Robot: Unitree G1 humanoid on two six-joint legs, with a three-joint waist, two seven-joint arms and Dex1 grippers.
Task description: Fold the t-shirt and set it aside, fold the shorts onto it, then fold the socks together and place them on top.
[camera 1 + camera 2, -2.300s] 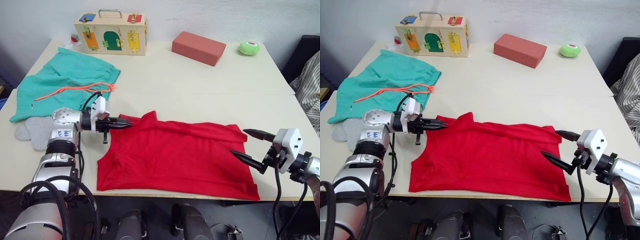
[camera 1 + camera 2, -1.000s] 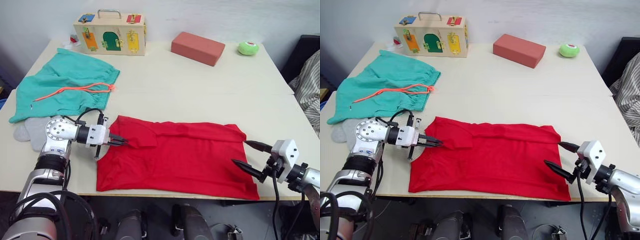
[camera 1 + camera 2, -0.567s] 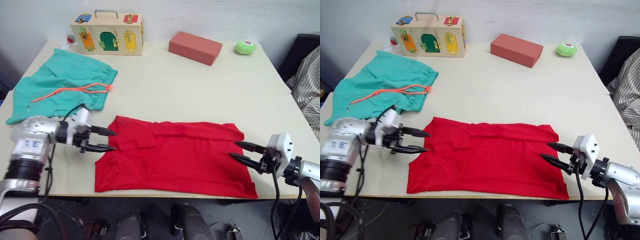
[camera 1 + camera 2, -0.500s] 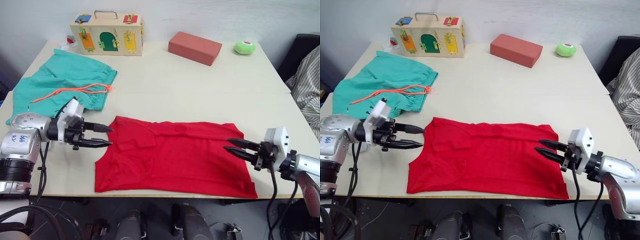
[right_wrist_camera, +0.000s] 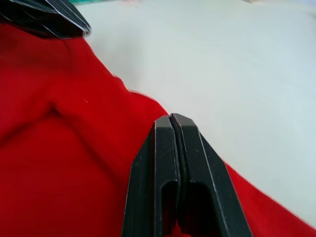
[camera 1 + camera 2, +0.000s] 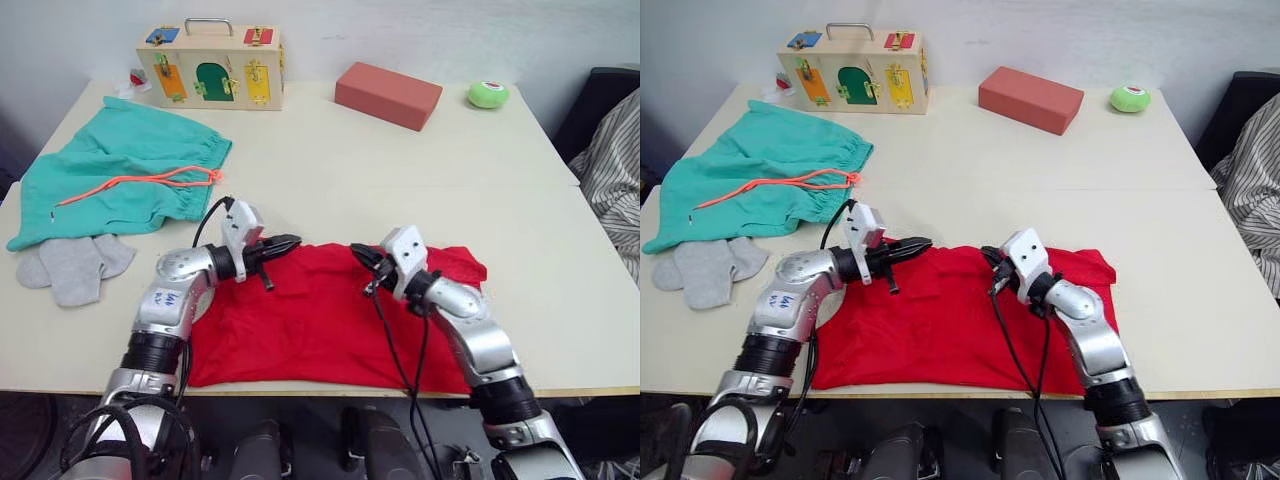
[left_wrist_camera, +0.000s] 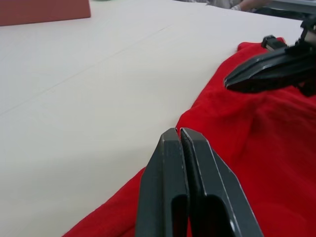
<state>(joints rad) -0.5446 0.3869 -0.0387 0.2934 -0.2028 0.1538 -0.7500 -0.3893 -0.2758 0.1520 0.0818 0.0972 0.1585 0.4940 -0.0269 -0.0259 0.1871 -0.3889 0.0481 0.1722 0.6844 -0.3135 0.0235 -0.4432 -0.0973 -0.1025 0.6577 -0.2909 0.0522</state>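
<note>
Left eye view: since half a second ago both arms have swung inward from the t-shirt's (image 6: 320, 320) outer ends to its far edge near the middle. The left gripper (image 6: 285, 243) and right gripper (image 6: 358, 256) now have their fingers pressed together, each empty just over that red far hem, as the wrist views show. The t-shirt lies on the table's (image 6: 330, 180) near half, its long axis running left to right.

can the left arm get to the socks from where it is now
Probably yes. The socks lie flat and uncovered on the table's left side, just outward of the left arm, with nothing between. But the left gripper is shut at the t-shirt's far edge, so it would have to swing back.
</note>
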